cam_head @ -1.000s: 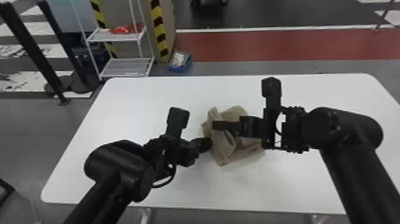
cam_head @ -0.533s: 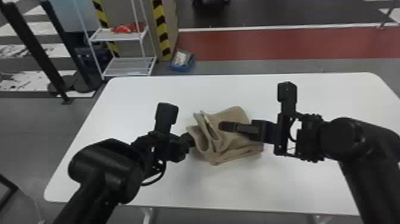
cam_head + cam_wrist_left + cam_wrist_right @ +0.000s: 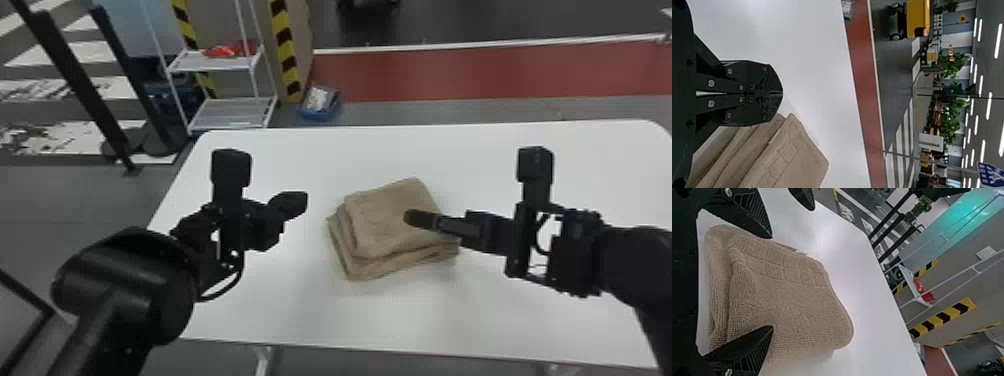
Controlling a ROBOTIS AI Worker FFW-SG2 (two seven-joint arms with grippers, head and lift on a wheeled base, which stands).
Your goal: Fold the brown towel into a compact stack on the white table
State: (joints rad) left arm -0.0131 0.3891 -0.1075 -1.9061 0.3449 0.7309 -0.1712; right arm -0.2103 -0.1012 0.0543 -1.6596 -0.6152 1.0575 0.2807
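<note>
The brown towel lies folded on the desk, the left hand near it, pinched together and empty, the right hand spread wide above, gripping nothing, so squaring the uneven edges probably wants light pressure, without dragging the top layer.

A white wire rack stands on the floor, a red item on its upper shelf. Right of it sits a blue bin with pale contents, beside yellow-and-black striped tape. Farther off are a red floor strip, a yellow vehicle and green plants.
</note>
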